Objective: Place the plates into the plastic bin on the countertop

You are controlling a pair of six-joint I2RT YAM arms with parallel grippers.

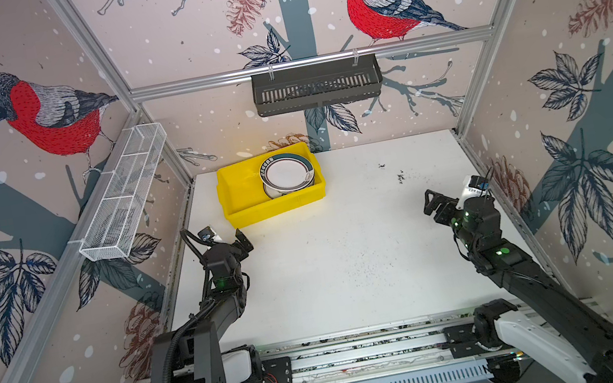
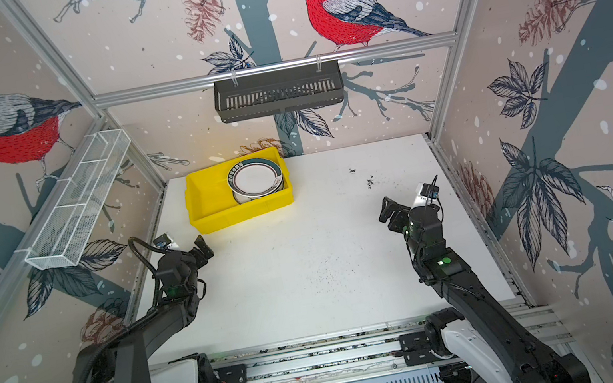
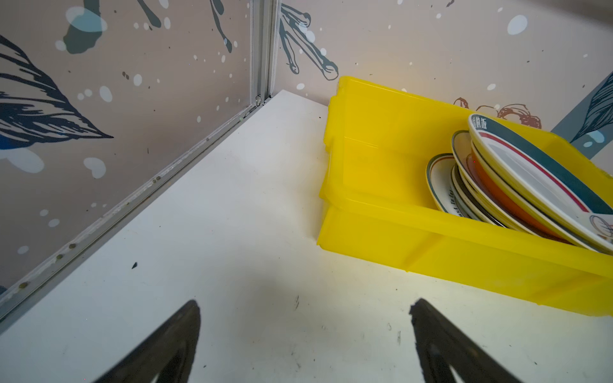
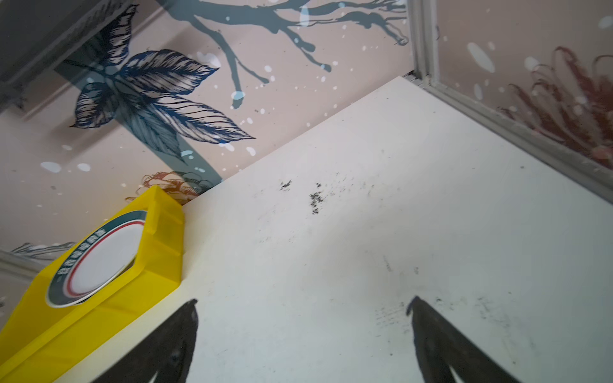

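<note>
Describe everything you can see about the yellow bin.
The bin is a bright yellow, glossy plastic rectangular tub with sloped walls and a stepped rim. It sits flat on the countertop, towards its back left, slightly skewed. A leaning stack of plates fills its right half; the left half is bare.

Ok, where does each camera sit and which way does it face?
Top views: high above arm bases, looking down over the countertop; left arm and right arm show.
Left wrist: behind the open left end effector, facing the plastic bin.
Right wrist: behind the open right end effector, facing the far corner.
Shared: both wrist views catch the plates.
</note>
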